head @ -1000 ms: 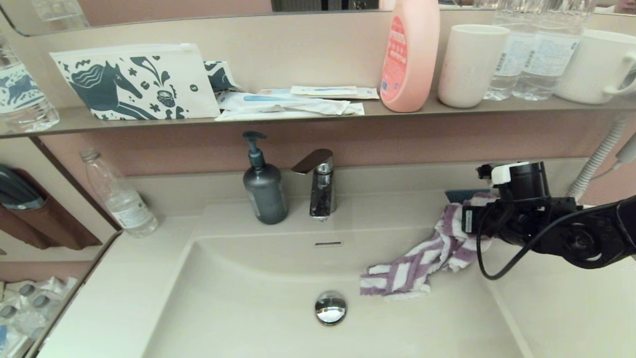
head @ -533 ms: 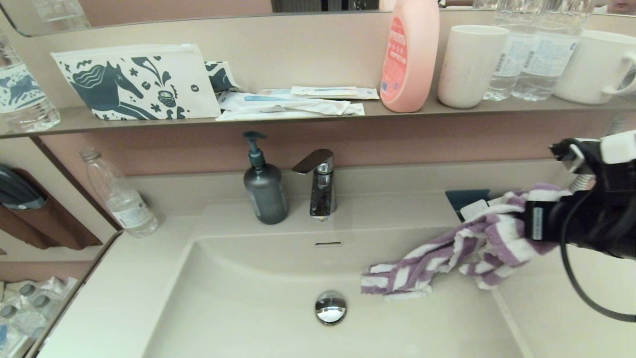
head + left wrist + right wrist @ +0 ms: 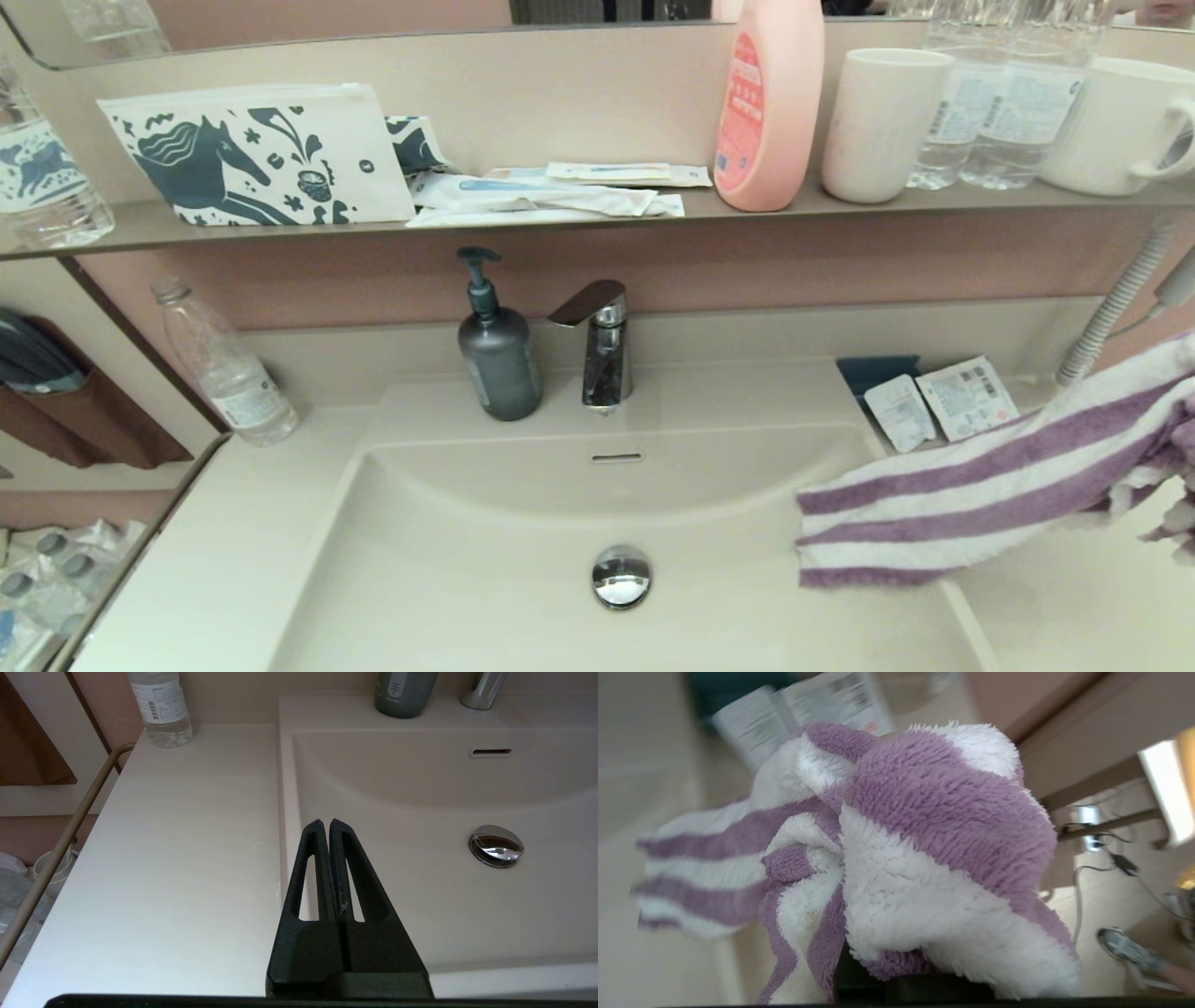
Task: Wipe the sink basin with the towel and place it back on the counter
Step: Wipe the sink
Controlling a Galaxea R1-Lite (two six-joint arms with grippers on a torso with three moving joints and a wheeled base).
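The purple-and-white striped towel [image 3: 990, 485] hangs stretched in the air over the right rim of the sink basin [image 3: 485, 579], running off the right edge of the head view. In the right wrist view the towel [image 3: 924, 826] is bunched over my right gripper, hiding the fingers; only its dark body [image 3: 887, 991] shows beneath. The chrome drain plug [image 3: 621, 577] and the overflow slot [image 3: 616, 457] are uncovered. My left gripper [image 3: 325, 823] is shut and empty, hovering at the basin's left rim beside the counter [image 3: 177, 849]; it is outside the head view.
A grey soap dispenser [image 3: 498, 345] and chrome faucet [image 3: 597, 341] stand behind the basin, a water bottle [image 3: 224, 369] at the back left. Two sachets [image 3: 943, 406] lie on the right counter near a hose [image 3: 1116, 308]. The shelf above holds a horse pouch [image 3: 252, 154], pink bottle [image 3: 770, 103] and cups.
My right arm has swung right and out of the head view, dragging the towel up out of the basin. The towel now spreads flat in the air, and the sachets are uncovered.
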